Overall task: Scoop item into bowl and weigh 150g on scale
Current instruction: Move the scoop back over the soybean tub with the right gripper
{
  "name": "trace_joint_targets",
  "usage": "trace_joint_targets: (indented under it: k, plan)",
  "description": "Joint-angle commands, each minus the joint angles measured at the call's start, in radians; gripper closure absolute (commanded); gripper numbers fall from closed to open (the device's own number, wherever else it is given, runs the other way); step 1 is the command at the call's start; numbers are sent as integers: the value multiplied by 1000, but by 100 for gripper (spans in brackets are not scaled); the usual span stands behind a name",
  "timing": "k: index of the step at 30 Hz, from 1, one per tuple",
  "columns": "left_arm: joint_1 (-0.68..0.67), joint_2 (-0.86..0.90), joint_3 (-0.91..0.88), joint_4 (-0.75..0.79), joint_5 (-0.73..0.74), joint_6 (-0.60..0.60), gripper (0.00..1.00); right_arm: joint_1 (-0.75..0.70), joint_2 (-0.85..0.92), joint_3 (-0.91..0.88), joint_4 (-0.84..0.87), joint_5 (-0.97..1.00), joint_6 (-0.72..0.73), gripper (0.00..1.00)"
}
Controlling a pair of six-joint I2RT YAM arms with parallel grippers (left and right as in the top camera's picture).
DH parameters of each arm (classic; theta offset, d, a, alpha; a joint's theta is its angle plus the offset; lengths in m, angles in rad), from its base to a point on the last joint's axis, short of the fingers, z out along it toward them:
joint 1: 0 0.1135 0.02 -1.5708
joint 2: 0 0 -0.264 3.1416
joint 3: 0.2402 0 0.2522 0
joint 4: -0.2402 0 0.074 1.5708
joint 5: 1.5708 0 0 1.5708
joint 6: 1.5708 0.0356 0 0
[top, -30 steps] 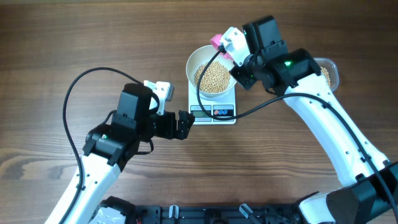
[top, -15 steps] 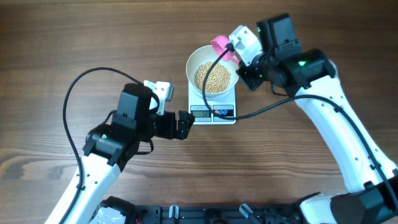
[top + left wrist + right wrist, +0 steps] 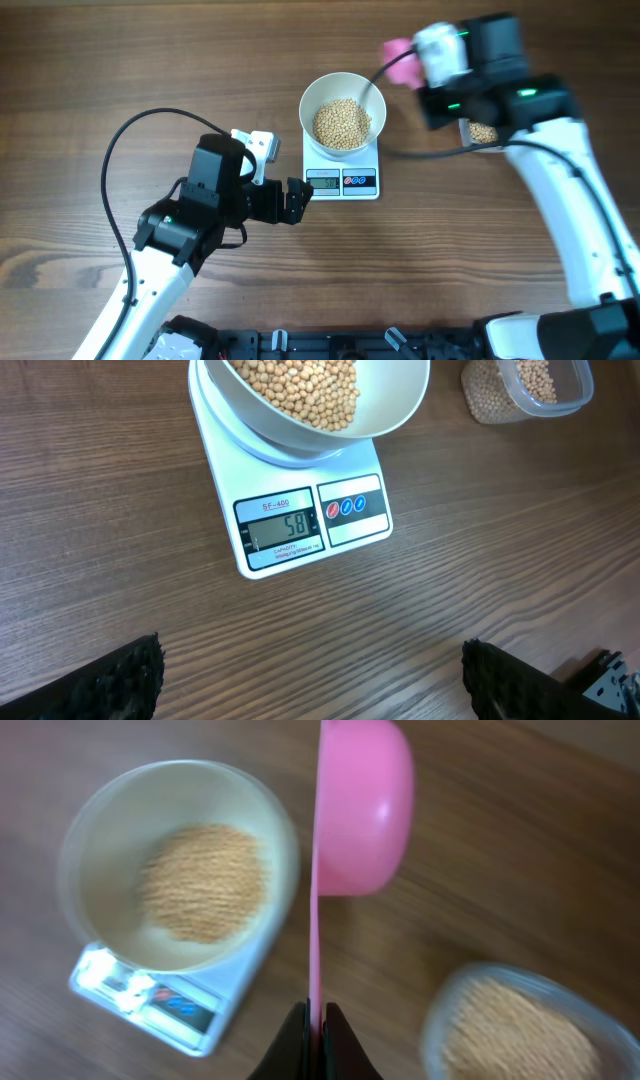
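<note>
Right arm (image 3: pixel 560 200) swung rightward off white bowl (image 3: pixel 308 100) toward clear tub (image 3: pixel 530 1030). Left gripper (image 3: pixel 296 200) spread wide, empty, before scale (image 3: pixel 343 181). Right gripper (image 3: pixel 311 1020) clamped on pink scoop (image 3: pixel 365 810) handle. Tan beans (image 3: pixel 342 122) heaped in bowl on scale; 58 displayed.

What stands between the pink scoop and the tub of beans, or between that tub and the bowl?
Nothing visible does. The pink scoop, shut in the right gripper, hangs over the table between the bowl on the scale and the open tub of beans; both paths look clear.
</note>
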Motion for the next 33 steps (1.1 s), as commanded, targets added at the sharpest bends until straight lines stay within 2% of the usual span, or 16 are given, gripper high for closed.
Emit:
trace_joint_targets:
  k: [1, 6, 8, 15, 24, 33]
  plan:
    - [-4, 0, -4, 3, 4, 16, 0, -183, -33, 21, -34, -44, 29, 96]
    - [-4, 0, -4, 3, 4, 16, 0, -335, -31, 17, -96, -12, 37, 96]
    - [-4, 0, -4, 3, 4, 16, 0, -358, -26, 0, -95, 101, 89, 96]
    - [-4, 0, -4, 3, 4, 16, 0, -360, 19, -140, -10, 236, 51, 96]
    - [-4, 0, -4, 3, 4, 16, 0, -357, 24, -175, -12, 200, 51, 95]
    - [-4, 0, -4, 3, 4, 16, 0, -357, 25, -280, 66, 198, 72, 96]
